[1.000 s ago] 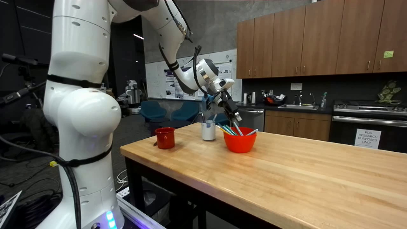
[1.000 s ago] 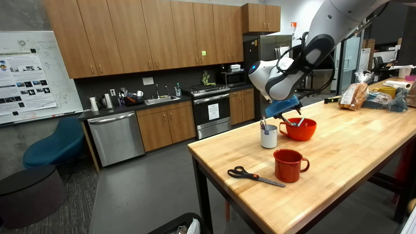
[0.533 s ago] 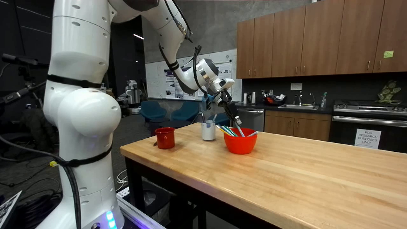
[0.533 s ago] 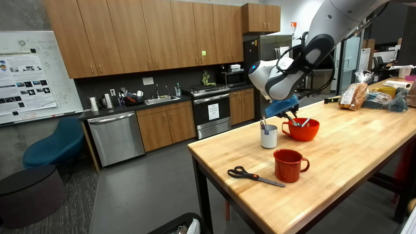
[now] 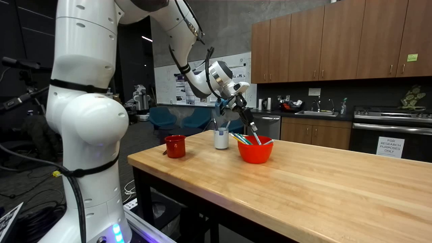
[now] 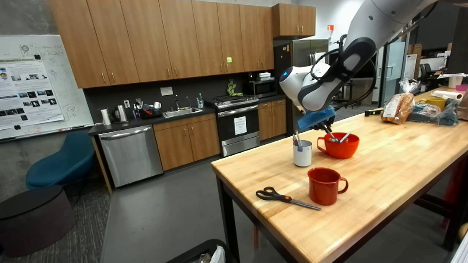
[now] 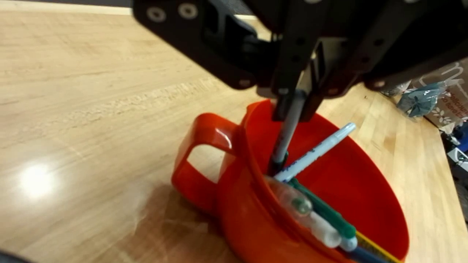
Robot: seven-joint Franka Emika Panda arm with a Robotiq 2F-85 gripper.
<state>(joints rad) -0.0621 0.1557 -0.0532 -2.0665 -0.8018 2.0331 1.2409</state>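
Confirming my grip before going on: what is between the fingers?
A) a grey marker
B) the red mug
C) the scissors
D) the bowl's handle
A: in the wrist view, the grey marker slants up out of the red bowl, its upper end between the closed fingers.

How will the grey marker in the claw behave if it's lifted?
The grey marker is probably stiff, its barrel looking straight, and likely light, being slim. Held near its upper end by the claw, it may swivel.
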